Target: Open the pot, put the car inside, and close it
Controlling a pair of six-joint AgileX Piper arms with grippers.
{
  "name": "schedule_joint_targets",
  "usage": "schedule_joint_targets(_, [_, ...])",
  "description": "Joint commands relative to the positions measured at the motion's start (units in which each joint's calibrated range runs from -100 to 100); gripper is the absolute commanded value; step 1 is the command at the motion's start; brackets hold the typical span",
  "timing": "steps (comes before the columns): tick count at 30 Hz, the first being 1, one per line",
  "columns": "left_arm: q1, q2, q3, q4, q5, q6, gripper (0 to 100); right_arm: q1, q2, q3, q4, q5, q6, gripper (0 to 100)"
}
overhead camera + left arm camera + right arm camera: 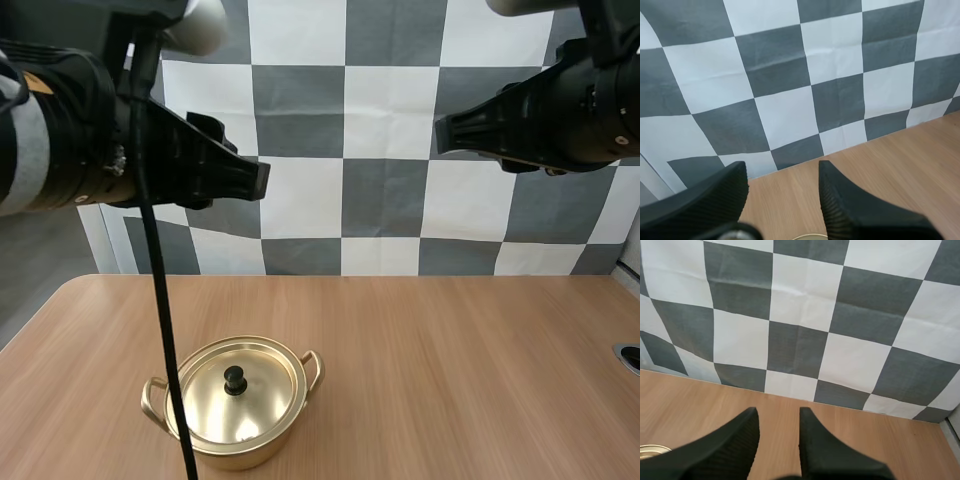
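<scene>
Hovering high over the table [450, 340]: both arms, nothing in contact. Left gripper [258, 181] sat up at the left of the high view, pointing in toward the middle, well above the wood. Its wrist view showed the fingers [715, 195] spread wide, ribbed inner faces turned to each other, nothing between them, so released. Right gripper [443, 130] came in from the right side the same way, a bit higher in the high view, also pointing inward. Its fingers [825, 445] stood apart too, with a narrower gap than the left pair and nothing pinched: released as well.

Pot [245, 456] was on the table, near the front edge, left of centre, on the left gripper's side and well apart from both grippers. Gold-coloured, shiny, upright. Lid [262, 400] was on it, seated flat, with a black knob [235, 380] in the middle. Two loop handles [321, 366], one toward the back right, one toward the front left. Both wrist cameras looked out across the far part of the table. A thin sliver of the pot's rim showed between the bases of the left fingers, and another sliver beside one right finger.
</scene>
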Motion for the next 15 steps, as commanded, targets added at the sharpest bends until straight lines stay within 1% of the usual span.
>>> schedule_joint_targets(1, [-0.02, -0.3, -0.48, -0.18, 0.0, 0.0, 73, -0.06, 0.03, -0.02, 0.59, -0.27, -0.03, 46])
schedule_joint_targets(5, [0.06, 0.45, -0.5, -0.81, -1.78, 0.0, 73, -0.06, 0.03, -0.02, 1.77, -0.27, -0.03, 46])
schedule_joint_targets(11, [0.06, -1.16, 0.94, -0.95, -4.01, -0.22, 73, -0.06, -2.94, 0.09, 2.08, -0.27, -0.03, 46])
schedule_joint_targets(13, [0.06, -3.27, 3.56, -2.04, -9.5, -0.37, 73, -0.06, -3.85, 0.09, 2.08, -0.05, -0.03, 46])
schedule_joint_targets(15, [0.06, -6.0, 7.82, -2.56, -19.56, -0.26, 73, -0.06, -4.89, 0.11, 2.08, -0.05, -0.03, 46])
